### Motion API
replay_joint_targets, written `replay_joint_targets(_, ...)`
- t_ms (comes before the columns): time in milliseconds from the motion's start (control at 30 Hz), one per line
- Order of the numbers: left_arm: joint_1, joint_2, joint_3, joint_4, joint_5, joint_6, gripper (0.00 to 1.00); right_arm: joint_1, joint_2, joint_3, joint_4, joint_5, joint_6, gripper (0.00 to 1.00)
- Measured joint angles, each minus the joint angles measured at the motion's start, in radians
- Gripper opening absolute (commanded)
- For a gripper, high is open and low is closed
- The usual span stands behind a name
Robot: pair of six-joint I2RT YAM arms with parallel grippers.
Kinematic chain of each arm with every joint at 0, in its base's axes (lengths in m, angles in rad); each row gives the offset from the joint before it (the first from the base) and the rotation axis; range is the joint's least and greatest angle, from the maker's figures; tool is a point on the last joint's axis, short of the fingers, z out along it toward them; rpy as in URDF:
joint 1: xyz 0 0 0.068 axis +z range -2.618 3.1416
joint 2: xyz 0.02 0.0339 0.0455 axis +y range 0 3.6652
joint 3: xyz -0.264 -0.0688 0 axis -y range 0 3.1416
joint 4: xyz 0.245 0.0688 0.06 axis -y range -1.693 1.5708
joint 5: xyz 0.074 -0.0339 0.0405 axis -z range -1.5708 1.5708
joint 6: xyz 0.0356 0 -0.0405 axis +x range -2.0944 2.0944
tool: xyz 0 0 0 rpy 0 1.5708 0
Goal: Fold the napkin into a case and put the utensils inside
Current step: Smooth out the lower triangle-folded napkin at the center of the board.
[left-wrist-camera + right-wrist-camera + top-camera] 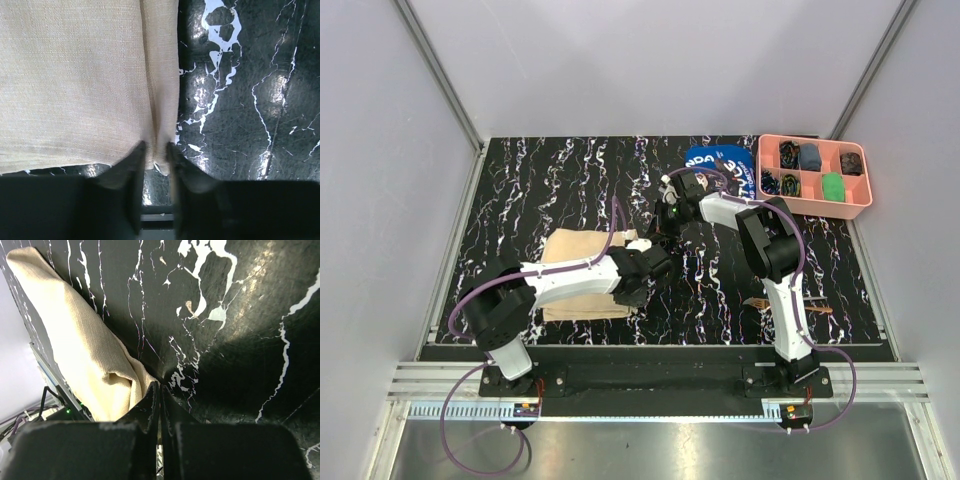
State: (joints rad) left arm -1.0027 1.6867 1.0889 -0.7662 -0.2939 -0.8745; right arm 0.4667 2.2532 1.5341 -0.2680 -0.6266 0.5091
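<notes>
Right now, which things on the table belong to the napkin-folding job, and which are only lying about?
For the job: napkin; utensil near the table's front right.
Lying about: blue printed cloth; pink tray with small items.

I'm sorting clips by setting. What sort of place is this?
Likely a robotics lab test cell: plain white panel walls on aluminium framing, left arm and right arm bolted at a marble-patterned table, loose purple cables.
</notes>
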Motion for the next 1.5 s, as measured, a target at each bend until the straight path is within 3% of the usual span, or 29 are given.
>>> replay_joint_targets(100, -0.002, 0.000, 0.000, 0.000, -0.001, 0.003, 0.09, 0.001, 0.002, 0.006, -0.001, 0.009, 0.011, 0.00)
replay_joint_targets(133, -0.003, -0.001, -0.001, 0.000, -0.002, 0.005, 0.00, 0.001, 0.004, 0.010, -0.003, 0.010, 0.015, 0.00)
replay_joint_targets(700, -0.108, -0.068, -0.028, -0.064, -0.109, -0.016, 0.00, 0.004, 0.010, 0.040, -0.021, 0.076, 0.094, 0.00)
replay_joint_targets(767, -0.116, -0.060, -0.022, -0.071, -0.116, -0.028, 0.09, 0.005, 0.018, 0.048, -0.023, 0.068, 0.097, 0.00)
replay_joint_targets(867, -0.123, -0.042, -0.018, -0.076, -0.121, -0.045, 0.33, 0.005, 0.021, 0.050, -0.022, 0.060, 0.098, 0.01)
replay_joint_targets(933, -0.128, -0.044, -0.017, -0.088, -0.123, -0.046, 0.49, 0.005, 0.021, 0.049, -0.022, 0.060, 0.097, 0.11)
replay_joint_targets(967, -0.129, -0.049, -0.017, -0.093, -0.122, -0.048, 0.51, 0.005, 0.020, 0.048, -0.021, 0.060, 0.094, 0.15)
replay_joint_targets(1033, -0.129, -0.075, -0.018, -0.105, -0.121, -0.050, 0.54, 0.005, 0.018, 0.048, -0.021, 0.060, 0.086, 0.22)
replay_joint_targets(1067, -0.126, -0.101, -0.018, -0.109, -0.119, -0.051, 0.53, 0.005, 0.014, 0.048, -0.025, 0.065, 0.075, 0.30)
replay_joint_targets(1167, -0.097, -0.188, -0.018, -0.107, -0.105, -0.050, 0.50, 0.005, -0.005, 0.048, -0.050, 0.093, 0.046, 0.39)
replay_joint_targets(1333, 0.002, -0.347, -0.063, -0.047, -0.055, -0.040, 0.46, 0.005, -0.047, 0.048, -0.123, 0.179, -0.015, 0.46)
replay_joint_targets(1500, 0.031, -0.290, -0.090, -0.010, 0.014, -0.029, 0.42, 0.019, -0.050, 0.072, -0.172, 0.192, -0.052, 0.46)
